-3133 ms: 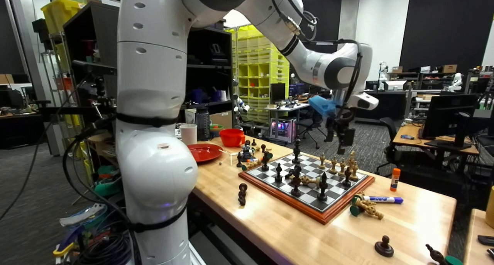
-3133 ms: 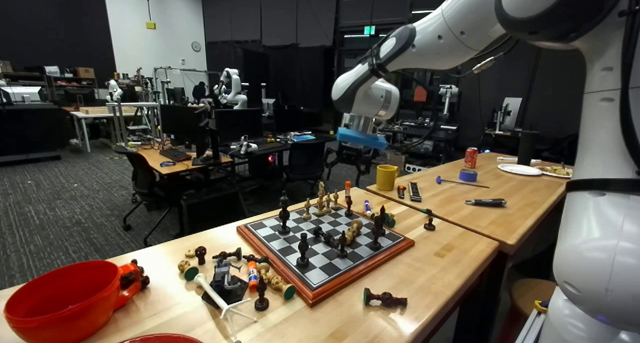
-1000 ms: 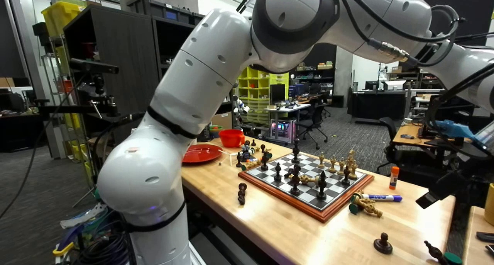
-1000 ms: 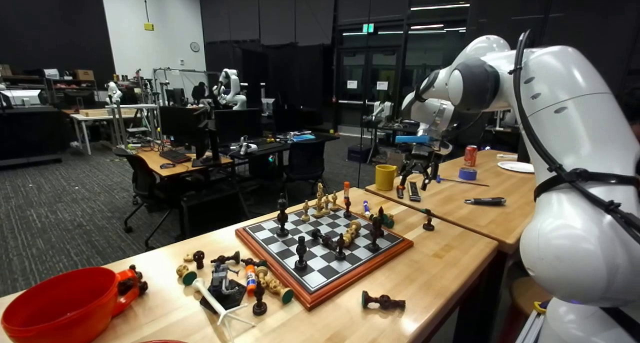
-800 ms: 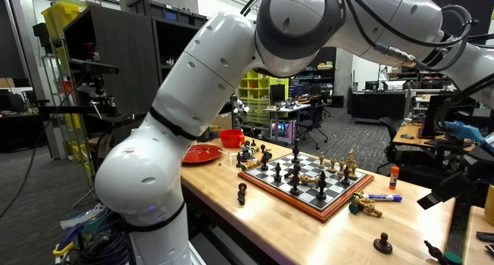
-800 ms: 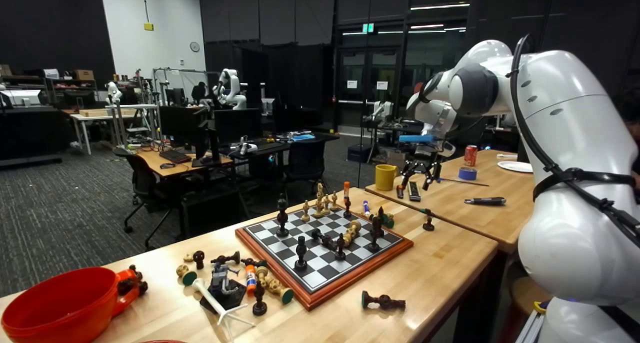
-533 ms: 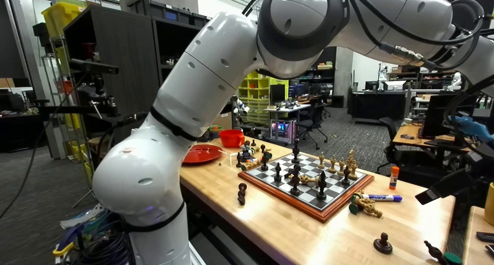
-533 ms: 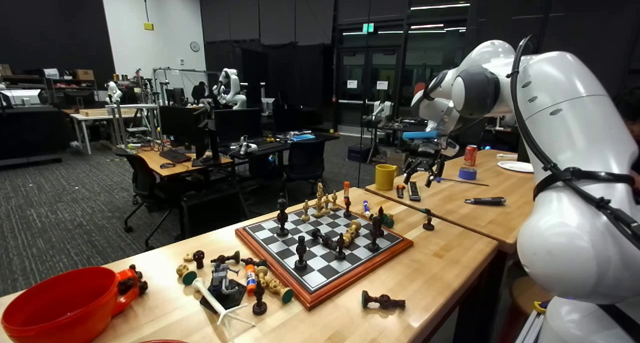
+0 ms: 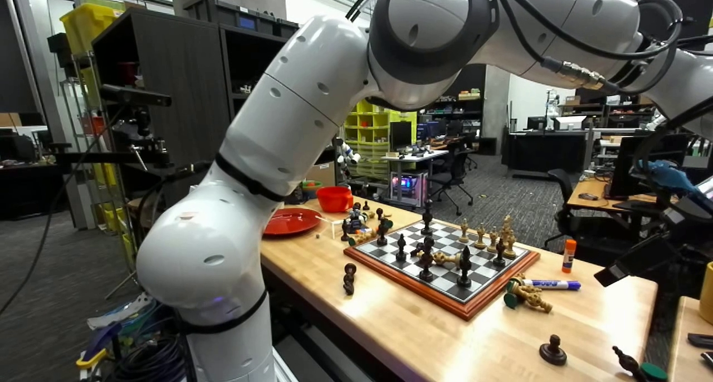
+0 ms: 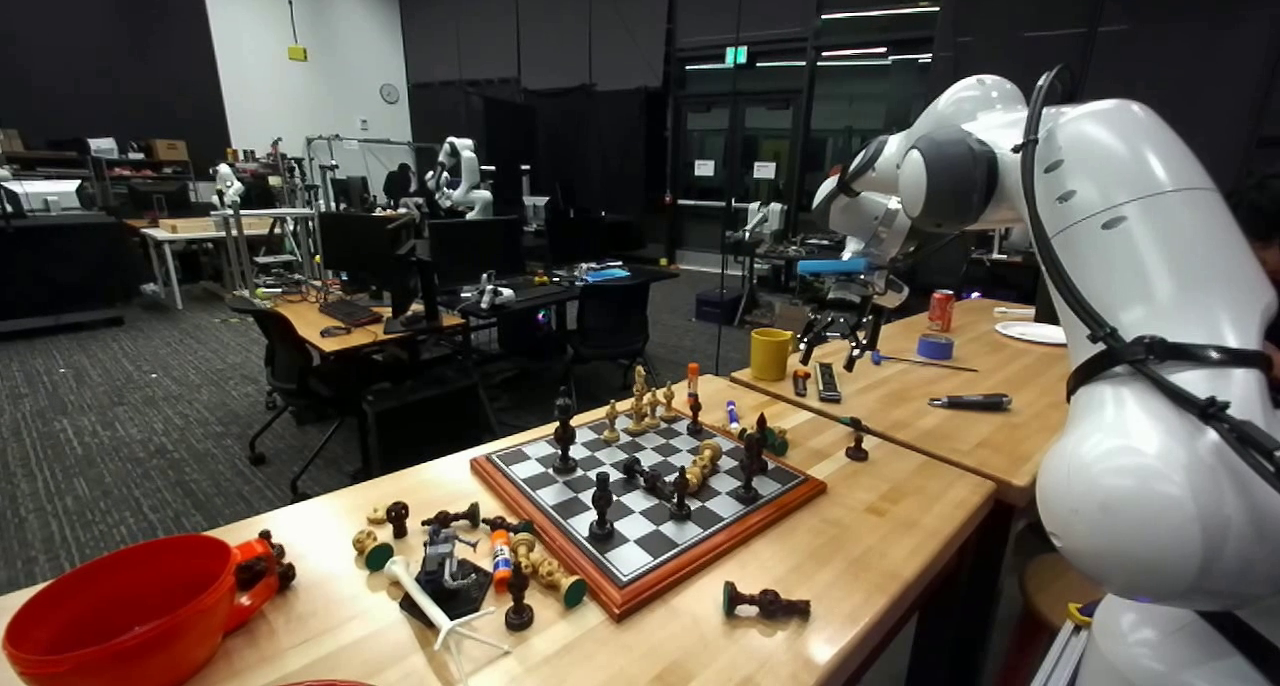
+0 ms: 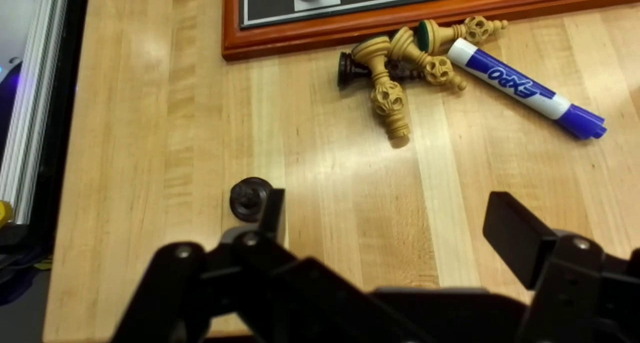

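Claw spread wide, we hovered above the worktop, where a dark pawn stood upright nearby.

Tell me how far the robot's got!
Perhaps done: carved tan chess pieces standing on the wood-framed checkered board. In hand: nothing; the open black gripper hangs over the wooden table. Perhaps left: a dark-brown pawn and three fallen tan pieces, off the board.

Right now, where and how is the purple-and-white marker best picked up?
Probably around the middle of the marker, from straight above, the gripper closing across its length, since it lies flat and slim. Nearer the purple end seems safer: the white end lies right beside toppled light chess pieces.
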Robot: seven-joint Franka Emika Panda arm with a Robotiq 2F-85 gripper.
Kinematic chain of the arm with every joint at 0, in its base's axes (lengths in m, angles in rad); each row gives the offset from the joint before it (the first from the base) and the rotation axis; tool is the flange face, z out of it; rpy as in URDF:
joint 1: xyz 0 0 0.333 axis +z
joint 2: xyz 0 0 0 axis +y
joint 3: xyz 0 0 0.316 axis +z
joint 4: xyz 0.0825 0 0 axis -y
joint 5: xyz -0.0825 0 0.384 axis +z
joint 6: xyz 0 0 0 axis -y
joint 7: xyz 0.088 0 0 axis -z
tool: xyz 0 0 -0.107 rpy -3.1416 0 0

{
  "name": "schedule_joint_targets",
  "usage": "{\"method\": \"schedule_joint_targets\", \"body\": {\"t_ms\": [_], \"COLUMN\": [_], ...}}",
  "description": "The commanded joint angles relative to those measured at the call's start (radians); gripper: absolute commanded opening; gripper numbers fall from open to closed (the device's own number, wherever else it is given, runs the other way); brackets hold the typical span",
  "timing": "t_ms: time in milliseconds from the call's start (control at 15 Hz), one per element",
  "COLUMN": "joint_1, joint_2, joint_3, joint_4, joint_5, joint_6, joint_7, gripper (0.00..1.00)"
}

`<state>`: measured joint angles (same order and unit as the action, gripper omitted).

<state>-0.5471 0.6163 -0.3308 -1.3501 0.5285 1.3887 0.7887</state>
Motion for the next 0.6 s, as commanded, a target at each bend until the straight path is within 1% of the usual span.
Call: {"method": "schedule_joint_targets", "body": {"t_ms": [0,133,267,400,533], "joint_1": [-0.005,-0.006,-0.013,-0.024,-0.044], "joint_2": [0.003,0.002,0.018,0.03,0.045], "joint_3": [0.004,0.003,0.001,-0.002,-0.001], "joint_4": [0.008,0.006,0.02,0.017,0.018], "joint_5": [-0.001,-0.001,0.023,0.031,0.033], "joint_6": [-0.004,-0.004,0.004,0.022,0.016], "joint_7": [0.002,0.001,0.041,0.049,0.049], "gripper": [1.0,1.0,1.0,1.0,1.0]}}
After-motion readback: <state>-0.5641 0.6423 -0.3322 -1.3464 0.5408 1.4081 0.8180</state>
